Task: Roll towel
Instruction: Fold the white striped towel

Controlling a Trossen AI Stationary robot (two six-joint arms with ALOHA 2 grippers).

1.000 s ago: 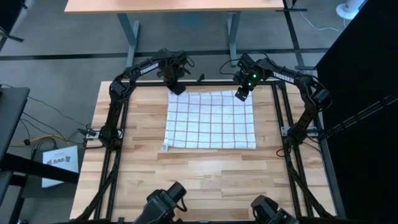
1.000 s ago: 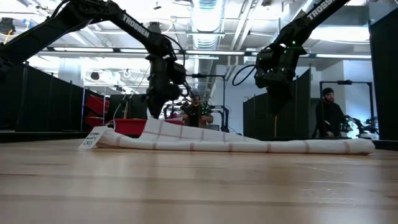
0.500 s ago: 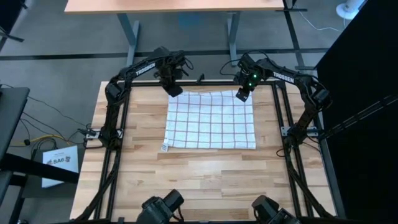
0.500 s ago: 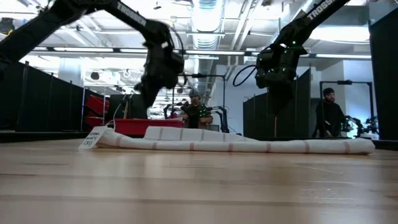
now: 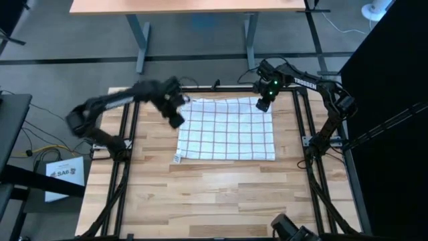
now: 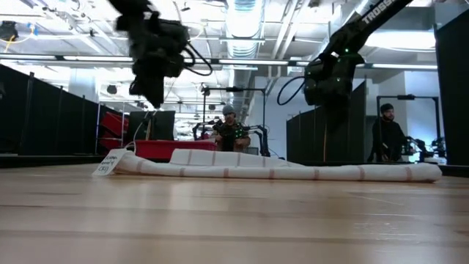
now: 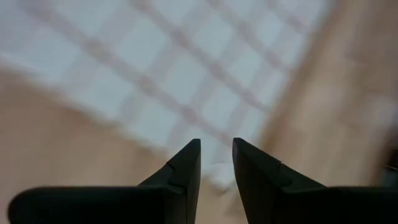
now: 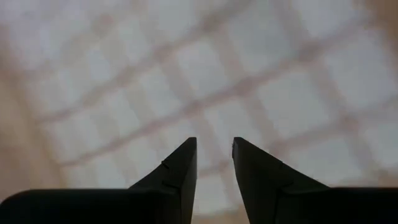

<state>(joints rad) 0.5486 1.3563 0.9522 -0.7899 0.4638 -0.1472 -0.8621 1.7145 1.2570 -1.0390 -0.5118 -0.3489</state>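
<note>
High view: towel (image 5: 227,129) spread flat on table (image 5: 221,194), centre-right, far edge close to the table's far side, small tag at near-left corner. Left claw (image 5: 175,114) just off the towel's far-left corner, over bare wood, arm smeared by motion. Right claw (image 5: 263,100) above the far-right corner. Low view: left claw (image 6: 155,92) hanging well clear of the cloth, right claw (image 6: 327,99) also above it, not touching. Wrist views: left claw (image 7: 216,155) with a narrow gap between fingers, empty; right claw (image 8: 214,155) likewise narrow and empty, checked cloth just beyond.

Probably at the start of the roll: no turn of cloth visible yet apart from a slight raised fold along the far side in the low view. Best to bring both claws down on the far edge at matching points, pinch only the top layer, lift little, and fold toward the near side evenly so the roll stays straight and tight.

Hard to tell: exact height of each claw over the cloth; whether the far edge lies doubled. Wrist views blurred, grid lines only faint. A person (image 6: 386,139) in the room beyond, far right.
</note>
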